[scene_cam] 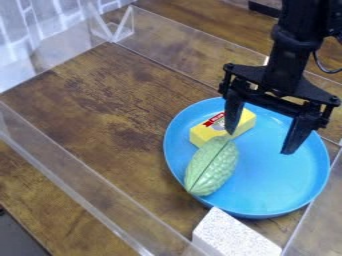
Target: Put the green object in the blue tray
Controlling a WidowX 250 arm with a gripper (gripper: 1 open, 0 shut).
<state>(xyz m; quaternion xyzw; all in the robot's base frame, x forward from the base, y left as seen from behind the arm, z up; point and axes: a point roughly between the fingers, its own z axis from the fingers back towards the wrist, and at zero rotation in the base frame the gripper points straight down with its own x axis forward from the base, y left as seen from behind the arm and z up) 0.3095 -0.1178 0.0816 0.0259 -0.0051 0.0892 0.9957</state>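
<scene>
The pale green object (211,165), ridged and oval, lies on the left part of the round blue tray (287,190), its lower end over the tray's near-left rim. My black gripper (267,127) points down over the tray's middle, open wide, with nothing between its fingers. Its left finger (233,116) stands just in front of the yellow block, a little above and to the right of the green object; the right finger (294,133) hangs over bare tray.
A yellow block with a red-white label (211,127) rests on the tray's far-left edge beside the green object. A speckled grey-white sponge block (230,236) sits at the tray's near side. Clear plastic walls (80,190) border the wooden table.
</scene>
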